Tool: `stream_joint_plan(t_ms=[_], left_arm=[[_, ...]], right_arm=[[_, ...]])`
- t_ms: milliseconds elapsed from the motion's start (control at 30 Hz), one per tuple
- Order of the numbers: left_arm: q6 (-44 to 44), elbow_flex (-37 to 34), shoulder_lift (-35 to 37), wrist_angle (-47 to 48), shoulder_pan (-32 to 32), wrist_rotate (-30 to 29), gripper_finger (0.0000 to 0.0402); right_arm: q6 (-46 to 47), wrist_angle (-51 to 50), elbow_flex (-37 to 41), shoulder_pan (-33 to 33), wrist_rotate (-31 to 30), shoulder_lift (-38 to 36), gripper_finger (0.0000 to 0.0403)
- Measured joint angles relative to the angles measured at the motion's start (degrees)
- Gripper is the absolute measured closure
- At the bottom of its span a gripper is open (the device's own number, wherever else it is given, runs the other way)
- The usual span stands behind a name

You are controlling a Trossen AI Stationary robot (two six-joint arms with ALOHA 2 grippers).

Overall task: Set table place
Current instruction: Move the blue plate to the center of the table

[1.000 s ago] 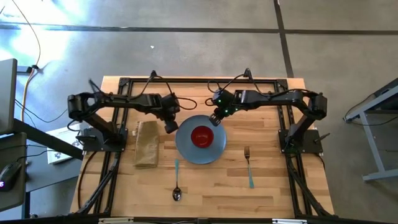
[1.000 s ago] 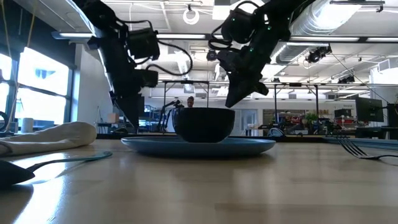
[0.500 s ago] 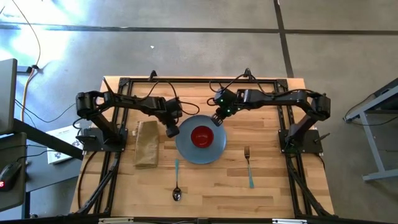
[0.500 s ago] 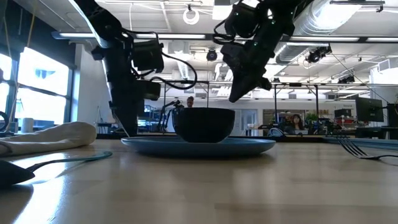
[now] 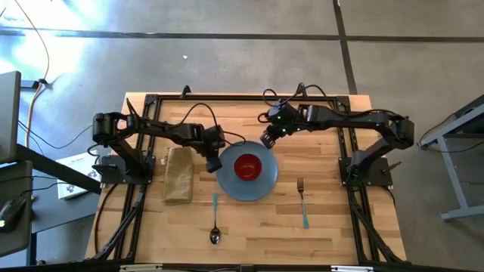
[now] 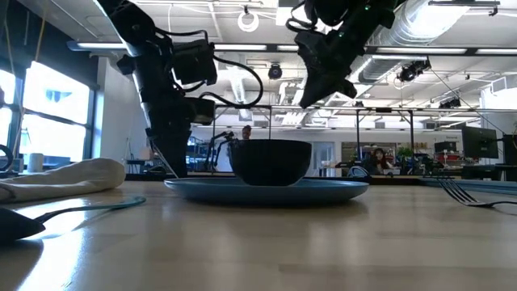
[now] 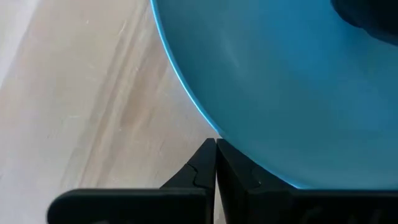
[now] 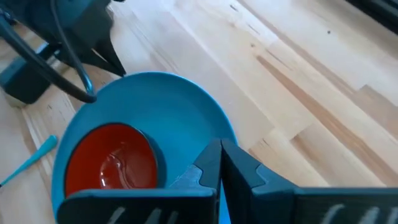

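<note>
A round blue-grey plate (image 5: pixel 261 186) lies flat on the wooden table (image 5: pixel 333 234), with a small red bowl (image 5: pixel 247 166) standing in its middle. My left gripper (image 5: pixel 212 162) is shut, low at the plate's left rim. My right gripper (image 5: pixel 266 140) is shut and empty, raised above the plate's far right edge; it also shows in the low view (image 6: pixel 309 101). A teal-handled spoon (image 5: pixel 215 221) lies near the plate's front left. A teal-handled fork (image 5: pixel 302 202) lies to the plate's right. My left gripper touches the plate's left rim (image 7: pixel 208 130) with the tips of its shut fingers (image 7: pixel 205 163). The fingers come from the table's left, slanting down. The plate stays flat on the table with the bowl on it.
A folded tan cloth (image 5: pixel 179 174) lies left of the plate, just to the left of my left gripper. Black rails (image 5: pixel 136 219) edge the table on the left, right and far sides. Bare wood lies between the spoon and the fork and along the near edge.
My left gripper has gone toward the table's right, down to the plate's left rim, and has slid the plate with the bowl a little to the right. My right gripper has risen and drawn back toward the far right, away from the bowl.
</note>
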State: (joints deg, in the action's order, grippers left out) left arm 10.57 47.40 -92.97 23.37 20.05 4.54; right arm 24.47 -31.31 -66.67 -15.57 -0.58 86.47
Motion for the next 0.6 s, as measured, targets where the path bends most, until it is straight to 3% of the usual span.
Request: stream_joint_plan(t_ms=[233,600], left_arm=[[0.5,0.0,0.0,-1.7,0.1,-0.7,0.0401],[1.7,0.0,0.0,-4.1,-0.3,-0.5,0.0401]], right_arm=[[0.0,-1.9,0.0,0.0,-0.1,-2.7,0.0403],[0.9,-7.3,0.0,0.5,-5.0,-7.4,0.0403]])
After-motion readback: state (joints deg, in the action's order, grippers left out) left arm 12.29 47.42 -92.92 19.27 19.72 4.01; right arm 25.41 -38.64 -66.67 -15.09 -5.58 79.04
